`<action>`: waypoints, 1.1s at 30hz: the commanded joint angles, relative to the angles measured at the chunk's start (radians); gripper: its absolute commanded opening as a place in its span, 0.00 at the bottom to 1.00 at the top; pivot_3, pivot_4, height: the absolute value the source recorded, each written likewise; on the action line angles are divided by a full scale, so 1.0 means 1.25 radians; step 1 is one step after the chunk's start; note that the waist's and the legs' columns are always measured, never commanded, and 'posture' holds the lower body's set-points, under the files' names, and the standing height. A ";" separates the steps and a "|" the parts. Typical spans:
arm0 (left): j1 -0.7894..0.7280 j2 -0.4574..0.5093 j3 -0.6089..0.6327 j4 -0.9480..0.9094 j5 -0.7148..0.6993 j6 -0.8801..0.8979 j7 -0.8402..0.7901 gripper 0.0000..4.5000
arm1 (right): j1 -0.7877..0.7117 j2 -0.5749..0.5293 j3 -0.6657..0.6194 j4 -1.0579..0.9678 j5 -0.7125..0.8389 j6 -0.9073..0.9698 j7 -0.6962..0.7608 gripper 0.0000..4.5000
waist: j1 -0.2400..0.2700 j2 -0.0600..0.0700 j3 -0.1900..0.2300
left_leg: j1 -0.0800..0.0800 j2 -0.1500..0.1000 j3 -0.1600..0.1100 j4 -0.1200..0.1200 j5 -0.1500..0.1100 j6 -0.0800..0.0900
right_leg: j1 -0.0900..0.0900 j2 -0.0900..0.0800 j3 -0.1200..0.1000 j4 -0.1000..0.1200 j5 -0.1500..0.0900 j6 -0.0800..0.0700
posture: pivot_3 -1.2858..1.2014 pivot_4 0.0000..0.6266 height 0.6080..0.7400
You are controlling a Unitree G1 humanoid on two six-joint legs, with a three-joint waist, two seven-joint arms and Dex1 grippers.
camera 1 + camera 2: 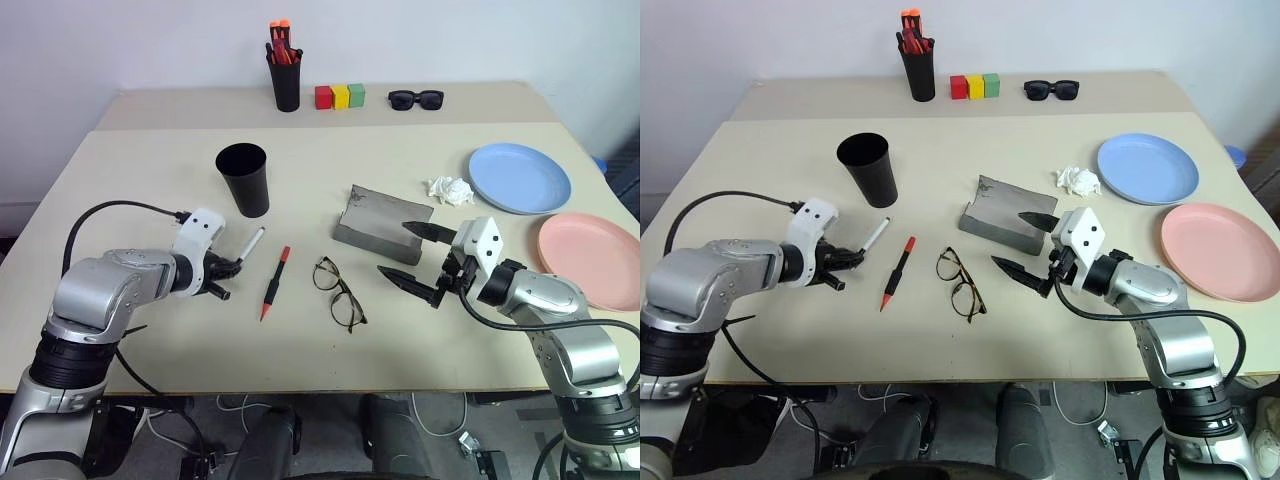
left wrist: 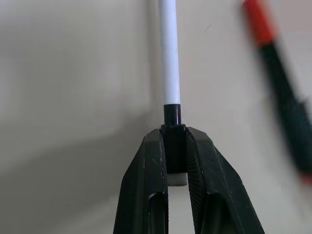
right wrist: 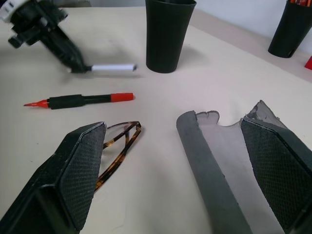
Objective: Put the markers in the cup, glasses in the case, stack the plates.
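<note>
Clamping black-and-white marker by its dark end: left gripper, hiding that tip. Right gripper: spread wide, empty. No legible writing anywhere.

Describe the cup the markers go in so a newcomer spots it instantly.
On the beige table, look left of the open grey case. The cup is the wide, tapered, empty black one standing alone, unlike the narrower black pen pot stuffed with orange-capped pens by the wall.

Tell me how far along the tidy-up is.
Nothing finished yet. The left tool is shut on the black-and-white marker. Left: red marker outside the cup, glasses beside the open case, plates unstacked.
</note>
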 commanded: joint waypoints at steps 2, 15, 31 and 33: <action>-0.005 -0.040 0.019 0.017 0.066 -0.299 -0.028 0.01 | -0.030 0.002 -0.005 0.007 -0.006 -0.026 -0.004 1.00 | 0.001 0.000 0.000 | 0.000 0.000 0.000 0.000 0.000 0.000 | 0.000 0.000 0.000 0.000 0.000 -0.001 | 0.52 0.24 1.00; -0.222 -0.178 0.110 0.360 0.096 -0.760 -0.053 0.01 | -0.046 0.024 -0.053 -0.032 0.097 0.021 -0.004 1.00 | -0.001 0.000 0.000 | 0.000 0.000 0.001 0.001 0.000 0.000 | 0.000 0.000 0.000 0.000 0.001 -0.001 | 0.52 0.24 1.00; -0.361 -0.248 0.217 0.783 0.090 -1.073 -0.059 0.01 | -0.068 0.028 -0.055 -0.054 0.146 0.043 -0.031 1.00 | 0.001 0.000 0.000 | 0.000 0.000 0.001 0.002 0.000 0.000 | 0.000 0.000 0.000 -0.001 0.002 0.000 | 0.52 0.24 1.00; -0.354 -0.268 0.216 0.791 0.084 -1.085 -0.070 0.01 | -0.068 0.027 -0.056 -0.056 0.147 0.044 -0.032 1.00 | 0.001 -0.001 0.000 | -0.001 0.000 0.001 0.002 0.000 0.000 | 0.000 0.000 0.000 -0.001 0.002 0.000 | 0.52 0.24 1.00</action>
